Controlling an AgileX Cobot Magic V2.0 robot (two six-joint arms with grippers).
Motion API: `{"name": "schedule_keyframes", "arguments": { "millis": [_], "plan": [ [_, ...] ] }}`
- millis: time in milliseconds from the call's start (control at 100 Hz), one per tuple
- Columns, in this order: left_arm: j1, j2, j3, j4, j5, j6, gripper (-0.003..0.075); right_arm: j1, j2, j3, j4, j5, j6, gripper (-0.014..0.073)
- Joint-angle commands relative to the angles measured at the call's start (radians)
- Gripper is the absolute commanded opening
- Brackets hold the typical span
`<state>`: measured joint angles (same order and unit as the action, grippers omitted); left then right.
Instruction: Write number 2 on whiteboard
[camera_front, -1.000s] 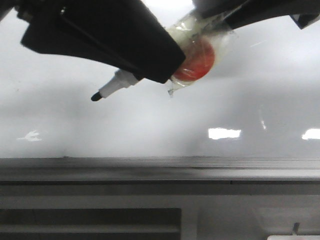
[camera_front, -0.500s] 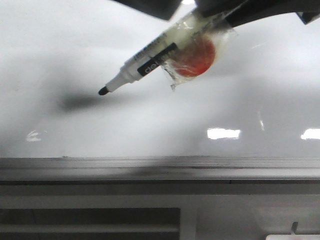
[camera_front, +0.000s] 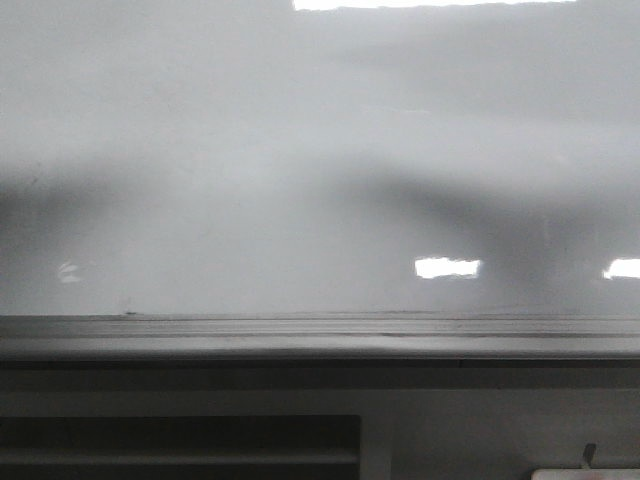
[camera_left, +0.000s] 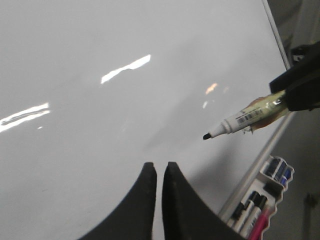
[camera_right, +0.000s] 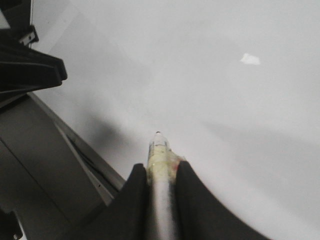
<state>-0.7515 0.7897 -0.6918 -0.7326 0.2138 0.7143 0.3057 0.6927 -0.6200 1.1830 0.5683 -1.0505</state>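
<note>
In the front view, the grey metal ledge (camera_front: 320, 340) runs across the near edge of the scene, and beyond it the whiteboard (camera_front: 300, 180) rises glossy and grey-white, with bright light patches low on its right side and soft shadows across its face. No arm or pen appears in that view, and no marker line shows on the board in any view, so the number 2 is not written on it.

The left wrist view shows the left gripper (camera_left: 159, 175) with its two dark fingers pressed almost together, only a thin slit between them and nothing held. It hangs just off the board's surface (camera_left: 100, 125). To one side, a tray of markers (camera_left: 262, 200) sits by the board's edge.

The right gripper (camera_right: 161, 175) pinches a white marker pen (camera_right: 161, 165) between its fingers; the barrel is wrapped in yellowish tape with a red patch. In the left wrist view the same pen (camera_left: 240, 121) points its black tip towards the board, and whether it touches cannot be told. The board (camera_right: 225, 100) fills the background behind it.
</note>
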Motion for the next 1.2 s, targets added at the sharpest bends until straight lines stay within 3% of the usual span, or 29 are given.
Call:
{"name": "schedule_keyframes", "arguments": {
  "millis": [0, 460, 740, 1030, 1190],
  "plan": [
    [0.004, -0.057, 0.036, -0.080, -0.162, -0.013, -0.0020, 0.003, -0.004, -0.023, 0.048, -0.068, -0.016, -0.0046],
    [0.004, -0.122, 0.122, -0.114, -0.214, -0.013, -0.0020, 0.003, 0.220, -0.064, 0.373, -0.086, -0.353, -0.0046],
    [0.004, -0.122, 0.122, -0.114, -0.214, -0.013, -0.0020, 0.003, 0.282, -0.086, 0.380, -0.144, -0.360, -0.0046],
    [0.004, -0.122, 0.122, -0.112, -0.214, -0.011, -0.0020, 0.003, 0.187, -0.043, 0.378, -0.333, -0.354, -0.0046],
    [0.004, -0.122, 0.122, -0.112, -0.214, -0.011, -0.0020, 0.003, 0.115, 0.029, 0.378, -0.365, -0.347, -0.0046]
  ]
}}
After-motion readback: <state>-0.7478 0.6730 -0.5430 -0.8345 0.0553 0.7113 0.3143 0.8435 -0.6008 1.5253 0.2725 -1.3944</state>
